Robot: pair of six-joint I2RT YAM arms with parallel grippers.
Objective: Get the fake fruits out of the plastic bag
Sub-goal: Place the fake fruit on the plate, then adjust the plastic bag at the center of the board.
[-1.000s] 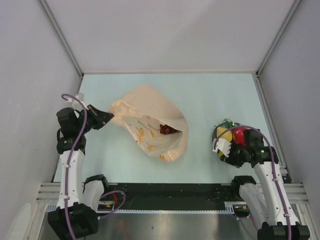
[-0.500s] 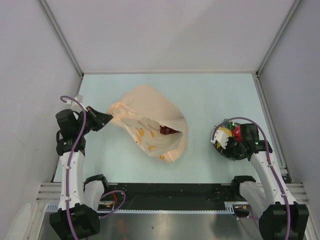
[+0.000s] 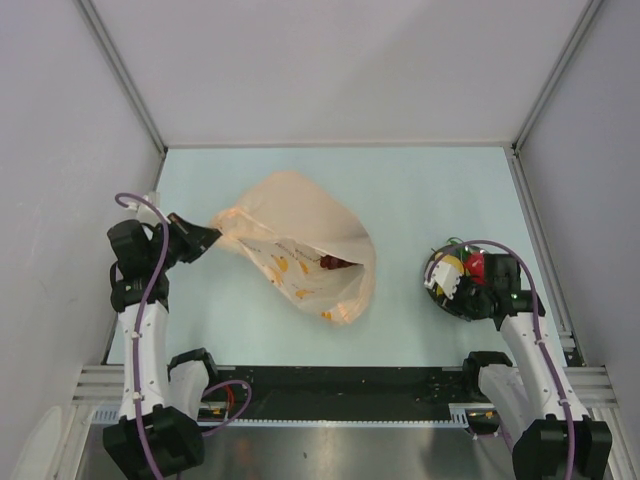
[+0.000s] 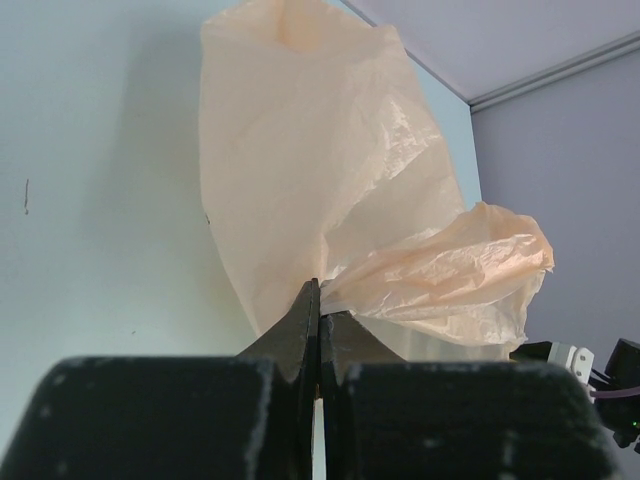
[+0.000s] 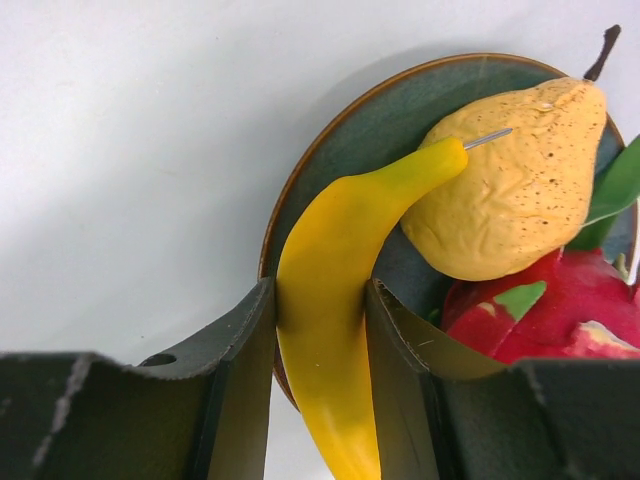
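The peach plastic bag (image 3: 300, 245) printed with bananas lies at mid-table, its mouth facing the near edge, a dark red fruit (image 3: 336, 263) showing inside. My left gripper (image 3: 207, 238) is shut on the bag's left corner and holds it up; in the left wrist view the bag (image 4: 330, 190) bunches at my closed gripper (image 4: 320, 300). My right gripper (image 5: 320, 300) is shut on a yellow banana (image 5: 335, 300) over the dark blue-grey plate (image 5: 360, 130). On the plate lie a speckled yellow pear (image 5: 510, 190) and a red-and-green fruit (image 5: 560, 310). The plate with fruits (image 3: 460, 275) sits at the right.
Grey walls enclose the pale green table (image 3: 420, 200) on three sides. A metal rail runs along the near edge (image 3: 340, 385). The plate sits close to the right wall and to my right arm.
My right gripper has moved a little with the banana, staying above the plate. My left gripper has shifted slightly left, pulling the bag corner tauter.
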